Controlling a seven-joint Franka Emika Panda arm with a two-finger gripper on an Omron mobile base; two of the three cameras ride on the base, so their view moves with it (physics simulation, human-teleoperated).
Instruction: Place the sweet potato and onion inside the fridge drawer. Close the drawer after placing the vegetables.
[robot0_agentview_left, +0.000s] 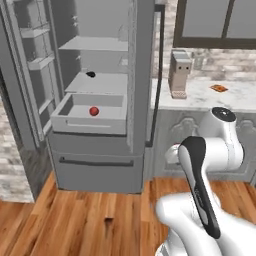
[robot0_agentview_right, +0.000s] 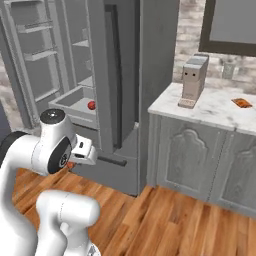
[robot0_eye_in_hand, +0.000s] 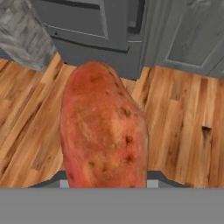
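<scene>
Above wood floor, jaws clamping sweet potato (robot0_eye_in_hand: 103, 131)

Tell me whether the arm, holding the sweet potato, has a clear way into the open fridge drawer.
Probably yes. The fridge drawer stands pulled out with its top open, holding just the onion at one spot. The sweet potato is high over the wood floor.

This is looking like a home kitchen: a tall grey fridge (robot0_agentview_left: 95, 95) is standing w/ its door open, a marble counter (robot0_agentview_left: 200, 97) is sitting on grey carved cabinets (robot0_agentview_right: 200, 155), and wood floor (robot0_agentview_left: 75, 220) is running under everything.
</scene>
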